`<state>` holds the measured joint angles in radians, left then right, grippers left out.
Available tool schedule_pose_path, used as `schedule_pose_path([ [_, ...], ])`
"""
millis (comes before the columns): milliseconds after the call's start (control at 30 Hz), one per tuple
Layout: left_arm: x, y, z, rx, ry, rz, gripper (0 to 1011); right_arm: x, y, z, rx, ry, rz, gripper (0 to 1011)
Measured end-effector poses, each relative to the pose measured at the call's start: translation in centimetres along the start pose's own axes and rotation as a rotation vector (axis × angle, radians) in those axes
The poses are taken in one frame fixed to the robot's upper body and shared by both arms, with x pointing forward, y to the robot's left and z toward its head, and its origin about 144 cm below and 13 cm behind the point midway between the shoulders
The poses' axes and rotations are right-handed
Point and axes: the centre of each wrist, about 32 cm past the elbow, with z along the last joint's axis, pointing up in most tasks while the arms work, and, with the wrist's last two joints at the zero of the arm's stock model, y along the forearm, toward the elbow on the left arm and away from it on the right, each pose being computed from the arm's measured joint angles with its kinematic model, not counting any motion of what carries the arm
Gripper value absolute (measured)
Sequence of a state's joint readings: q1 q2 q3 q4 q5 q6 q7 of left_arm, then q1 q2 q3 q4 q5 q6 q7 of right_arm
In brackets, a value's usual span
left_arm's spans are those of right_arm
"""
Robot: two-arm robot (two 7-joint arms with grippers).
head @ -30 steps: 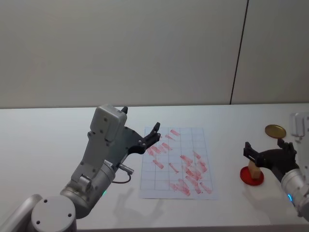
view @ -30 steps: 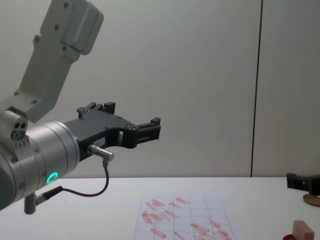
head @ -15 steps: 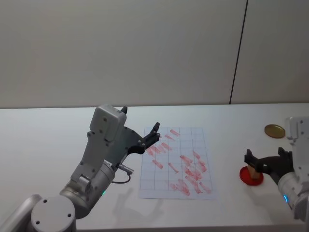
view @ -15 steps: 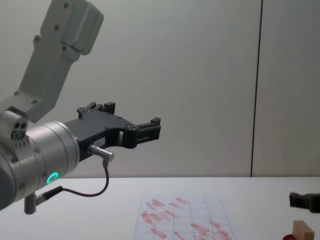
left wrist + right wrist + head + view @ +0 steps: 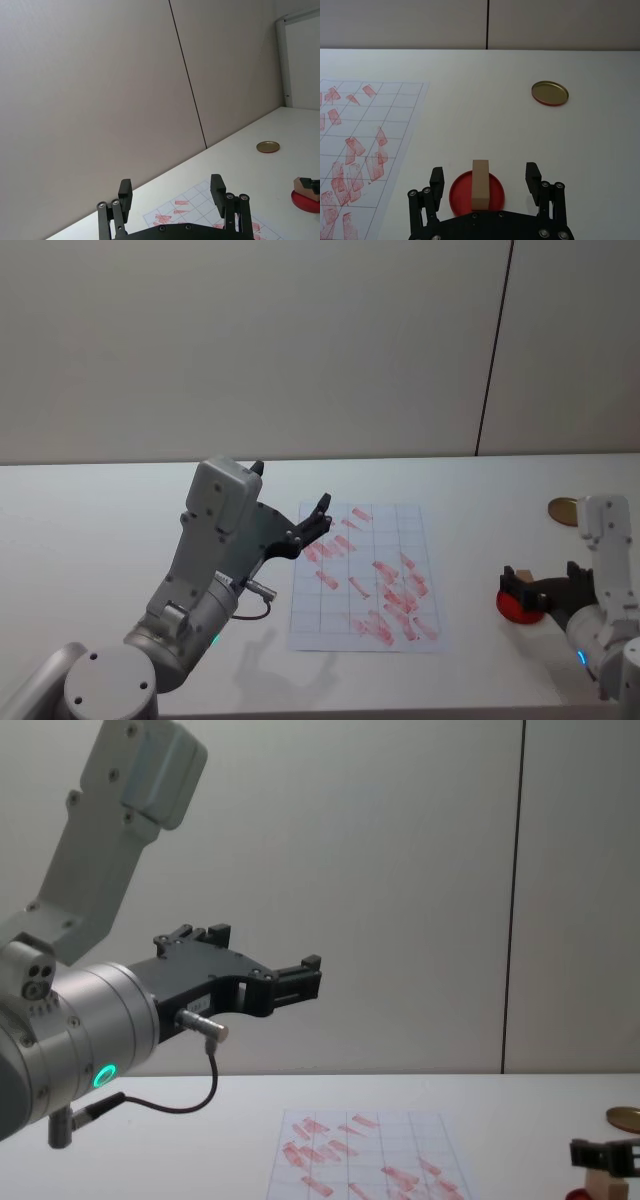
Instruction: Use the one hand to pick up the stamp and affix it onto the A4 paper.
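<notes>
The stamp (image 5: 480, 184), a small tan wooden block, stands upright on a red round dish (image 5: 460, 192). My right gripper (image 5: 485, 177) is open and low over the dish, one finger on each side of the stamp and not touching it. The chest view puts this gripper (image 5: 605, 1155) just above the stamp (image 5: 608, 1186). In the head view the right gripper (image 5: 540, 582) covers the dish (image 5: 518, 610) at the right. The A4 paper (image 5: 385, 530), gridded and covered with red marks, lies mid-table. My left gripper (image 5: 313, 523) hangs open, raised over the paper's left edge.
A gold round disc (image 5: 562, 510) lies on the white table behind the red dish, also seen as a gold disc (image 5: 550, 93) in the right wrist view. The raised left arm (image 5: 90, 1020) looms large at the chest view's left. Bare table separates the paper and the dish.
My right gripper has come down and drawn back toward me, so its open fingers now straddle the stamp. The left arm and the paper have not moved.
</notes>
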<state>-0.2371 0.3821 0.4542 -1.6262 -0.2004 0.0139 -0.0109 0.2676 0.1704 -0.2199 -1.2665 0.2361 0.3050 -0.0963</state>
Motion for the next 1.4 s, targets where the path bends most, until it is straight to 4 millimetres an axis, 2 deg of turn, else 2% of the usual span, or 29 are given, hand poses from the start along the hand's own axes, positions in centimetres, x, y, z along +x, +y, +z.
schedule_pose_path([
  [367, 0.0, 0.0, 0.0, 0.000, 0.000, 0.000, 993, -0.1, 1.3, -0.9, -0.036, -0.001, 0.013, 999],
  [467, 0.0, 0.0, 0.0, 0.000, 0.000, 0.000, 993, -0.1, 1.7, -1.2, -0.047, -0.002, 0.014, 958],
  [833, 0.0, 0.0, 0.0, 0.000, 0.000, 0.000, 993, -0.2, 2.3, -1.6, -0.058, -0.014, 0.029, 652],
  [867, 0.0, 0.0, 0.0, 0.000, 0.000, 0.000, 993, -0.3, 2.3, -1.6, -0.058, -0.015, 0.030, 592],
  [967, 0.0, 0.0, 0.0, 0.000, 0.000, 0.000, 993, -0.3, 2.3, -1.7, -0.059, -0.019, 0.034, 535],
  [1200, 0.0, 0.0, 0.0, 0.000, 0.000, 0.000, 993, -0.5, 2.4, -1.8, -0.062, -0.025, 0.036, 276],
  [1267, 0.0, 0.0, 0.0, 0.000, 0.000, 0.000, 993, -0.5, 2.4, -1.8, -0.064, -0.025, 0.034, 235],
  [1400, 0.0, 0.0, 0.0, 0.000, 0.000, 0.000, 993, -0.6, 2.4, -1.9, -0.073, -0.025, 0.026, 219],
])
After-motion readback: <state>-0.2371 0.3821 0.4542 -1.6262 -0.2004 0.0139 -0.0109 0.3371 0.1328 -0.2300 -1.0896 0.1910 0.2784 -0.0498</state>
